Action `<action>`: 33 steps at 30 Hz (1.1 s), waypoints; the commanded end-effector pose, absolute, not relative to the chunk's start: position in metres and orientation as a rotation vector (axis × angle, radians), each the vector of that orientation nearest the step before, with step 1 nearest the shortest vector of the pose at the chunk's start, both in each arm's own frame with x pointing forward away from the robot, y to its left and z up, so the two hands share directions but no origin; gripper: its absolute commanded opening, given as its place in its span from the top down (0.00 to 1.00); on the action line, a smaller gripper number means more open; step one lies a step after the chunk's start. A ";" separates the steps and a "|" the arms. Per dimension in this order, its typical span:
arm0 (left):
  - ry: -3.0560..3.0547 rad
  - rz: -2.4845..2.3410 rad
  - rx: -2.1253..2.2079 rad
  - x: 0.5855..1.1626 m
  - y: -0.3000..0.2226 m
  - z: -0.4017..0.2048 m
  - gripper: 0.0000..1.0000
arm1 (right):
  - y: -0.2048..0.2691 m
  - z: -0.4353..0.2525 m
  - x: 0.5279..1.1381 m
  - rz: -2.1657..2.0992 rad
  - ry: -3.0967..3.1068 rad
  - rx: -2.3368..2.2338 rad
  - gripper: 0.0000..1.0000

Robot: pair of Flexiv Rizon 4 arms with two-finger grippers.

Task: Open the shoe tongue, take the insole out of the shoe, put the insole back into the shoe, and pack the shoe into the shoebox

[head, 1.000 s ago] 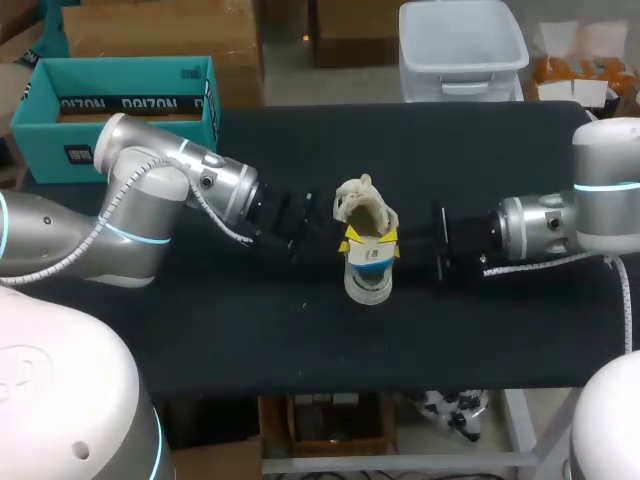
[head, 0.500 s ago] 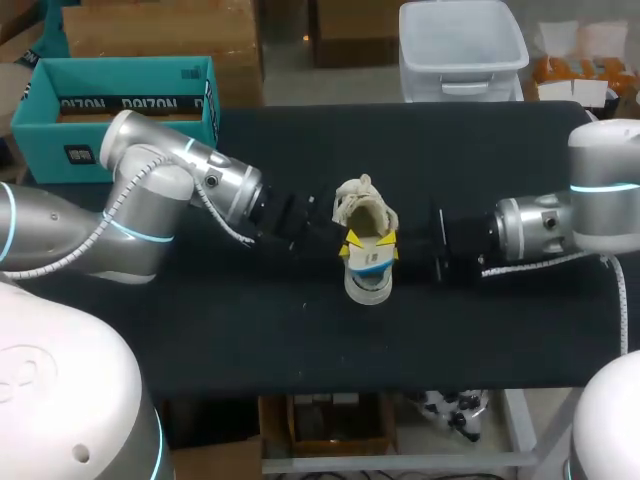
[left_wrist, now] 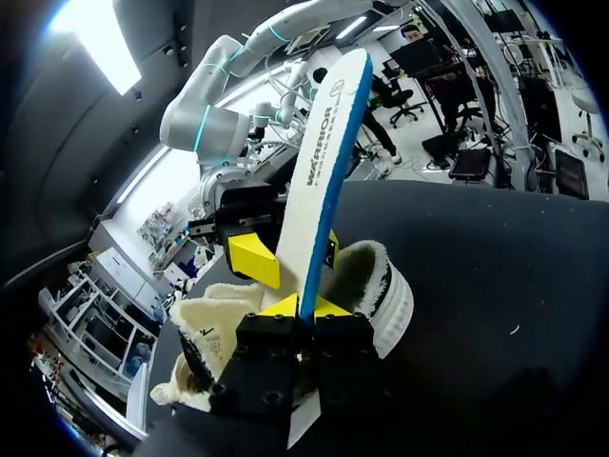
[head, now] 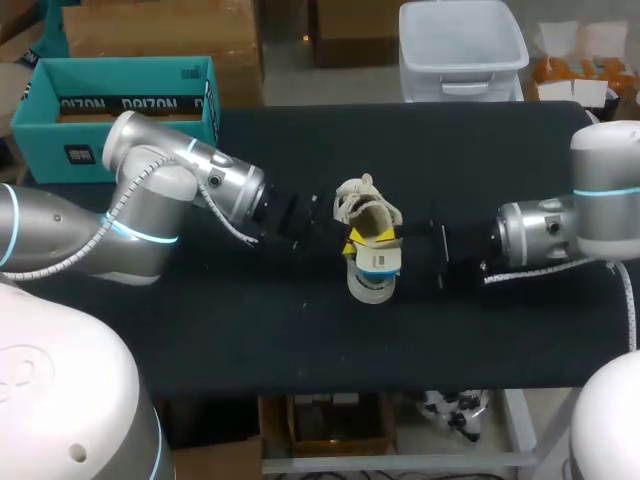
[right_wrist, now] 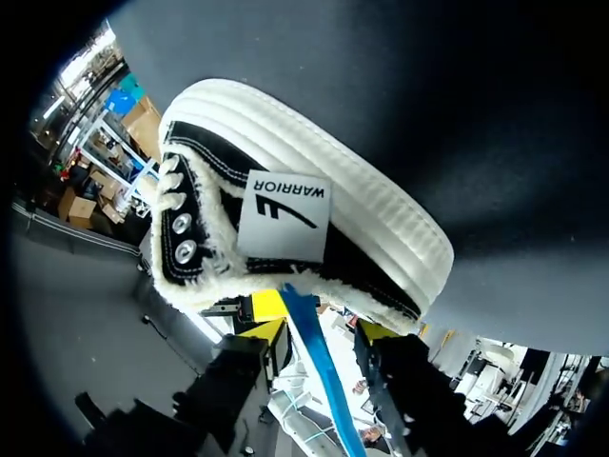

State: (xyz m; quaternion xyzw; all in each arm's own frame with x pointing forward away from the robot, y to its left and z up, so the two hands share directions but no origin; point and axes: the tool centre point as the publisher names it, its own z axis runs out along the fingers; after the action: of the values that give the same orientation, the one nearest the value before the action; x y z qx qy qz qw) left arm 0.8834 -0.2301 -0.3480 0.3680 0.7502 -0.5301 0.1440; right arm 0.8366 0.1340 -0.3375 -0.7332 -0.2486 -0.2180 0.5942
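Gripping the insole [left_wrist: 324,162], left hand [left_wrist: 304,307] hides its lower end.

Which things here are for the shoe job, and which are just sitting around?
For the job: fluffy white-and-black shoe; white insole with a blue edge; teal cardboard shoebox; left gripper, gripping the insole; right gripper.
Just sitting around: black table underneath.

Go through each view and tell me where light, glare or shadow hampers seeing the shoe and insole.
Head view: even light; the pale shoe stands out on the black table. Left wrist view: a strong overhead light glares beyond the table; the insole is well lit, the left gripper shaded. Right wrist view: the shoe's side is bright, the right gripper dark in shadow.
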 end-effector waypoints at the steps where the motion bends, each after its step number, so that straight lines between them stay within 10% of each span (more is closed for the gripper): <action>1: 2.156 -1.531 1.050 0.885 -0.231 -0.351 1.00 | 0.128 -0.331 0.824 -0.544 -0.560 -1.738 0.56; 8: 2.157 -1.531 1.047 0.885 -0.232 -0.350 1.00 | 0.127 -0.331 0.828 -0.558 -0.565 -1.732 0.99; 12: 2.159 -1.531 1.057 0.882 -0.231 -0.347 1.00 | 0.128 -0.332 0.832 -0.560 -0.576 -1.728 1.00; 15: 2.136 -1.528 1.075 0.874 -0.229 -0.339 0.36 | 0.129 -0.332 0.833 -0.566 -0.587 -1.727 1.00; 17: 2.110 -1.534 1.085 0.869 -0.227 -0.333 0.27 | 0.128 -0.331 0.834 -0.573 -0.591 -1.728 1.00; 19: 2.090 -1.535 1.092 0.864 -0.226 -0.328 0.29 | 0.128 -0.331 0.834 -0.574 -0.593 -1.731 1.00; 24: 2.060 -1.537 1.105 0.856 -0.225 -0.322 1.00 | 0.127 -0.331 0.834 -0.579 -0.595 -1.737 1.00; 33: 2.089 -1.503 1.112 0.863 -0.229 -0.331 1.00 | 0.133 -0.335 0.845 -0.577 -0.630 -1.745 1.00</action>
State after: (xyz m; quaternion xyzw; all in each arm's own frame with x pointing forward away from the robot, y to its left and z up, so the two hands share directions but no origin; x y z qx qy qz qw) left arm 0.8609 -0.2252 -0.3277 0.3915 0.7332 -0.5300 0.1681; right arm 0.8384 0.1282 -0.3329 -0.7422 -0.2628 -0.2484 0.5642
